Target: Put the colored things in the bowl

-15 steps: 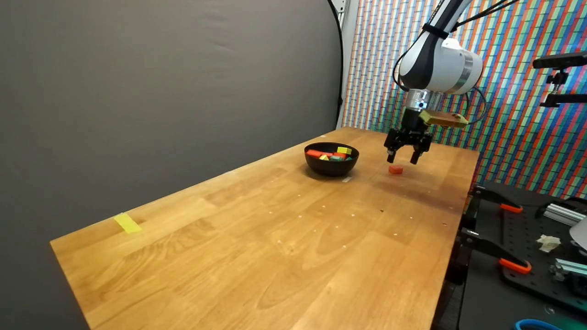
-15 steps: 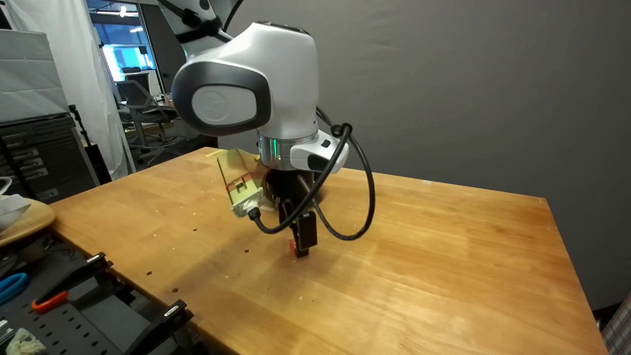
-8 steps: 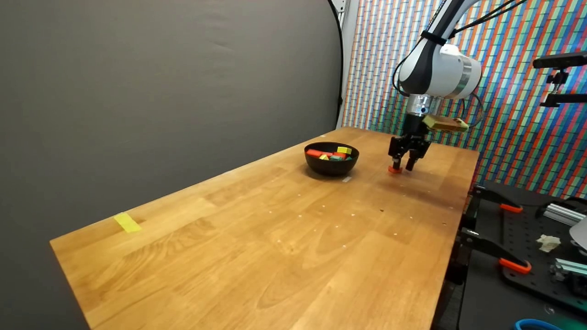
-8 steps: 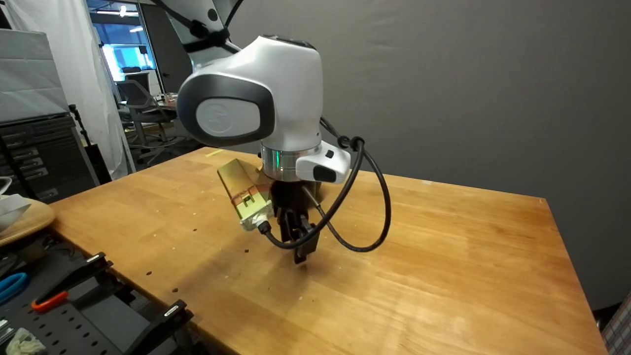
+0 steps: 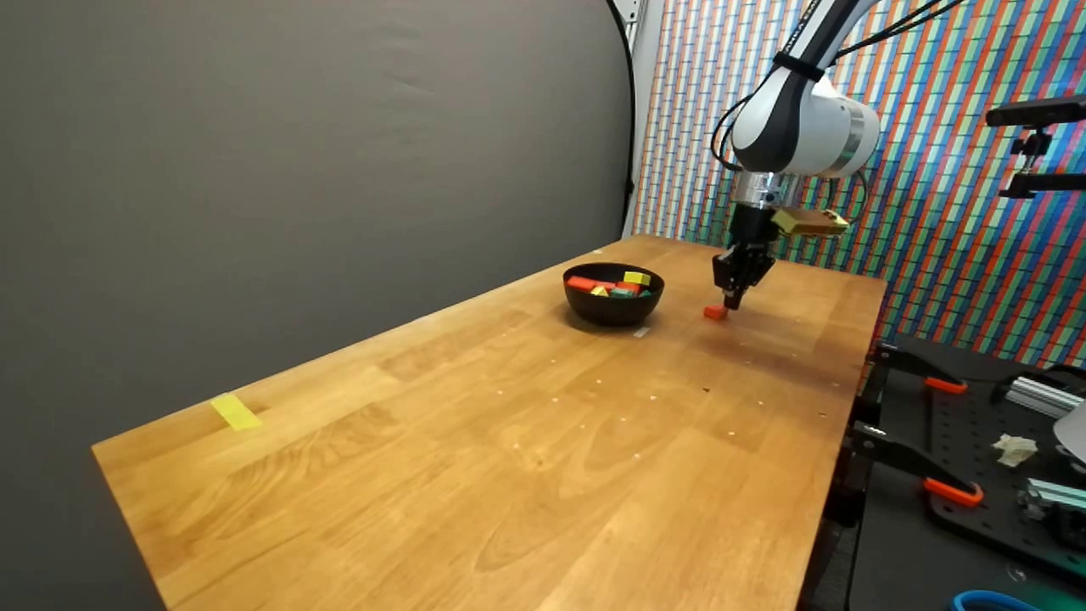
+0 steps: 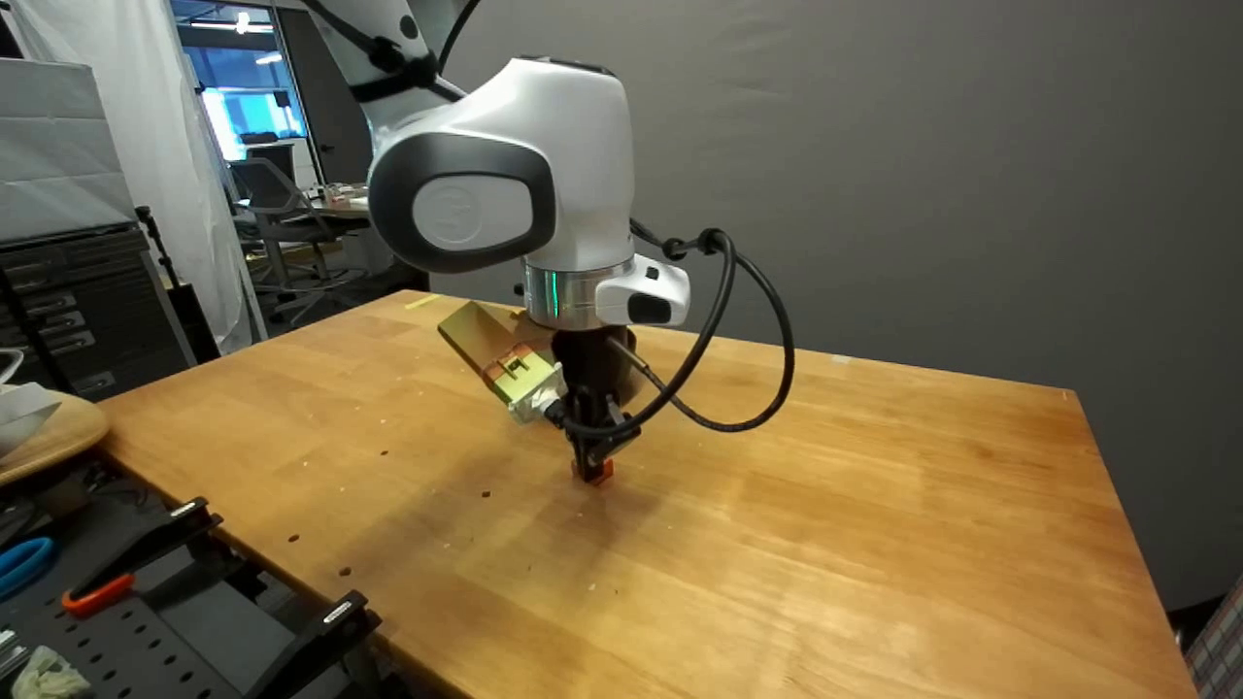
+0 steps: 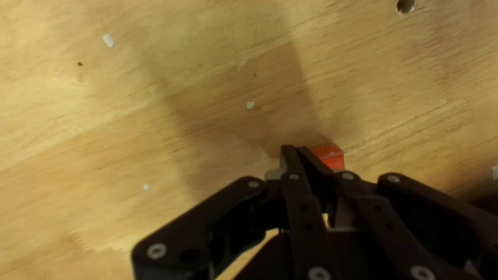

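Fingers (image 7: 288,161) together with nothing between them, I point down at the table (image 7: 116,132) in the wrist view. The red block (image 7: 331,156) sits just right of my tips, partly covered by one finger. Whether I touch it, I cannot tell.

In an exterior view, the block (image 5: 715,312) lies on the table just left of my fingertips (image 5: 731,302). Farther left stands the bowl (image 5: 612,312), upright, near the block but apart from it, with red, yellow and teal pieces (image 5: 622,294) inside.

In an exterior view, the block (image 6: 606,471) shows on the far side of my fingertips (image 6: 587,473), mostly to their right. The bowl I cannot make out for sure behind my arm (image 6: 505,165).

I judge that the step in hand is picking up this block, perhaps the last one, and that the grip is not yet made. The next move calls for a small rise, fingers parted, then a shift until the block lies between them, and only then down and close. Come down off-centre and I could push it along the table instead. Once it is held, the carry to the bowl should be short.
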